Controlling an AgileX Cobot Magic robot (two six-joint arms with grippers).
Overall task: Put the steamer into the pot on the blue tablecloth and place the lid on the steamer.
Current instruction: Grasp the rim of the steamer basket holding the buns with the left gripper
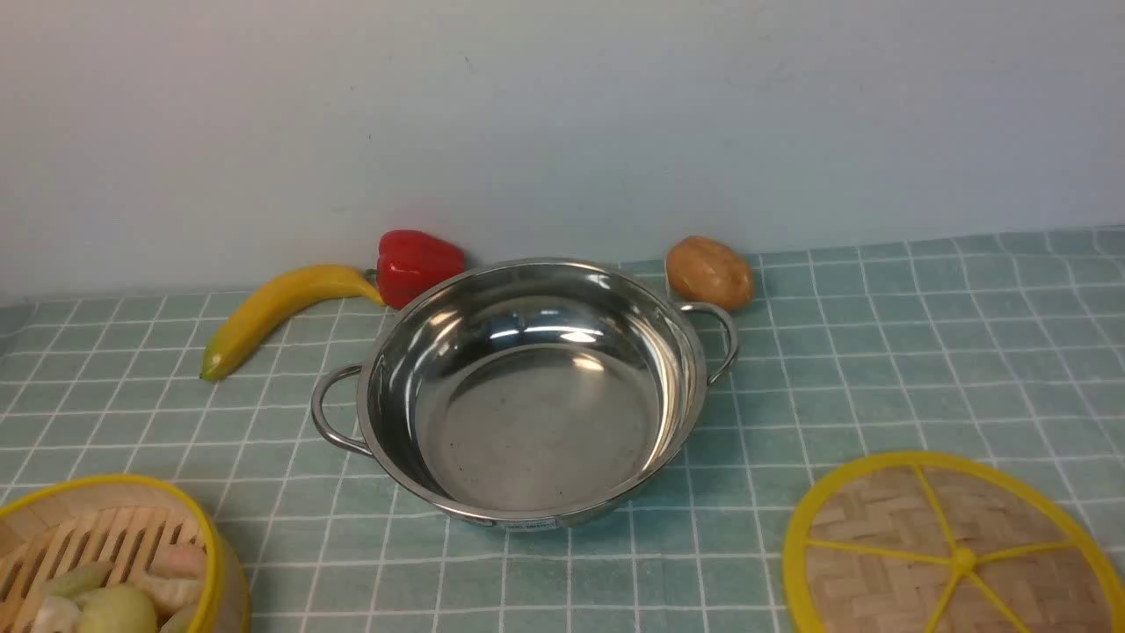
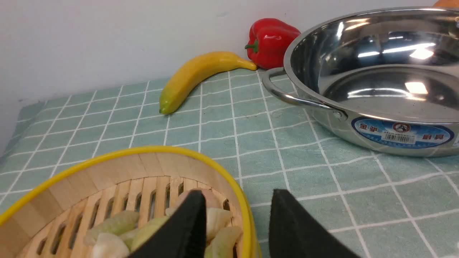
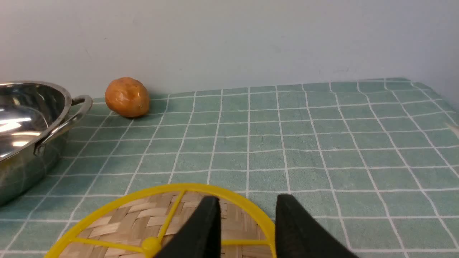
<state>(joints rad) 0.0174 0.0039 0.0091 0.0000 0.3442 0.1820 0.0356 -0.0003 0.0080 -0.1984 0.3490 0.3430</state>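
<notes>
The steamer, a bamboo basket with a yellow rim and toy dumplings inside, sits at the front left of the blue tablecloth. The empty steel pot stands in the middle. At the front right lies the flat woven lid. Neither gripper shows in the front view. In the left wrist view my left gripper is open, in the air, clear of the steamer. In the right wrist view my right gripper is open, in the air, clear of the lid.
A yellow banana and a red pepper lie behind the pot on the left, near the wall. A brown potato rests by the pot's right handle. The wall rises close behind them.
</notes>
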